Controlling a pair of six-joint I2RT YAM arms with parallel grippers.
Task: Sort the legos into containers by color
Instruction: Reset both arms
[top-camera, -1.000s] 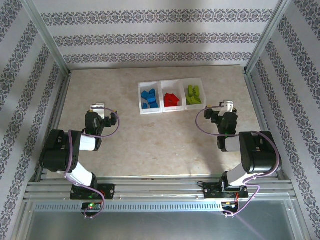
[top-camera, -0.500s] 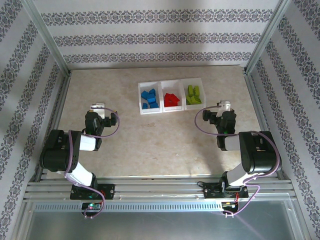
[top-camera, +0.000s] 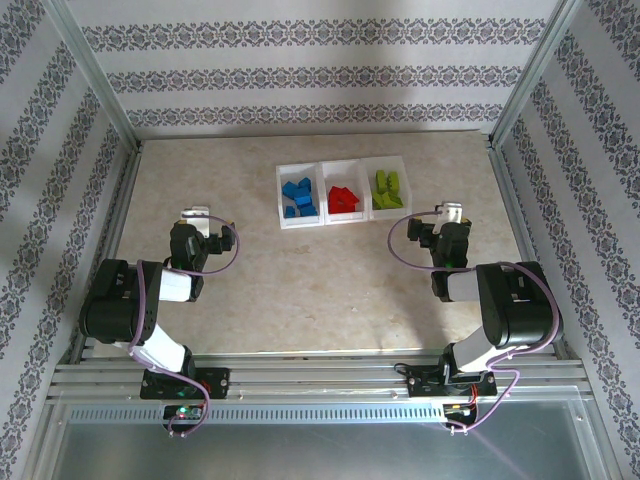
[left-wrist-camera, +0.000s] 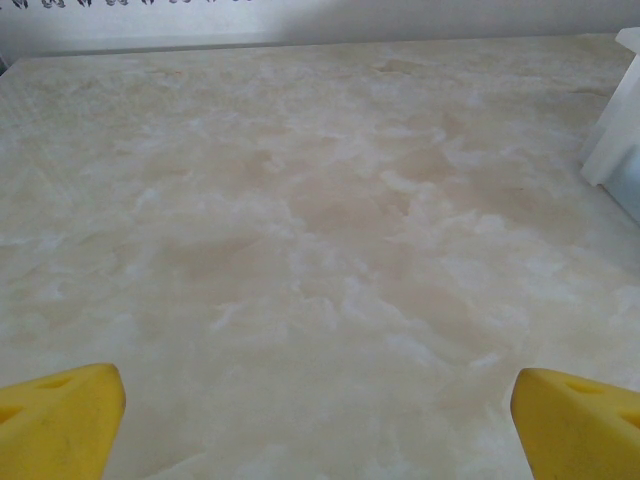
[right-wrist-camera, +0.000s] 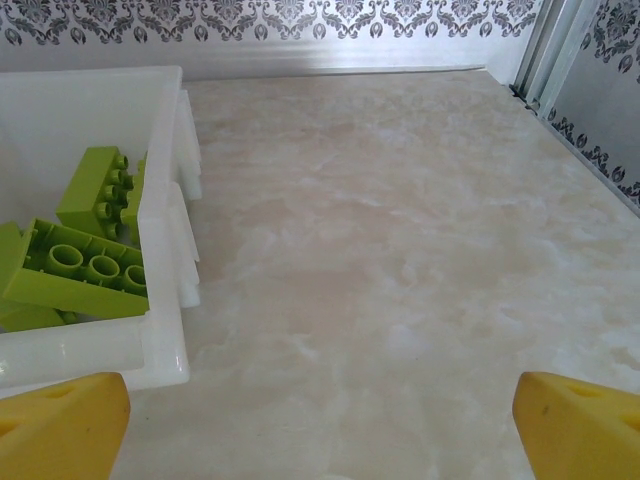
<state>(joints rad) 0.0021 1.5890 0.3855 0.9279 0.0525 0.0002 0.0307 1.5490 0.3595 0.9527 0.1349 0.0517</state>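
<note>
Bricks (top-camera: 343, 199): small, hard plastic; I judge them light, stiff and not fragile. The smooth sides are likely to be slick.
Hold: I'd pinch across two flat sides, never on the studs.
Brick location: upper middle of the overhead view, all inside the white tray (top-camera: 340, 224). Blue sits in its left compartment, red in the middle, green in the right.
Tray: thin-walled; it probably slides if nudged.
Left hand (left-wrist-camera: 320, 425): fingers spread wide and holding nothing, low over the bare counter (left-wrist-camera: 300, 220). The tray corner is at the right edge of my wrist view, well apart.
Right hand (right-wrist-camera: 320, 425): spread wide and holding nothing. The green bricks (right-wrist-camera: 90, 235) are at the left of my wrist view, behind the tray wall and near.
Progress: looks sorted; I see no loose bricks.
</note>
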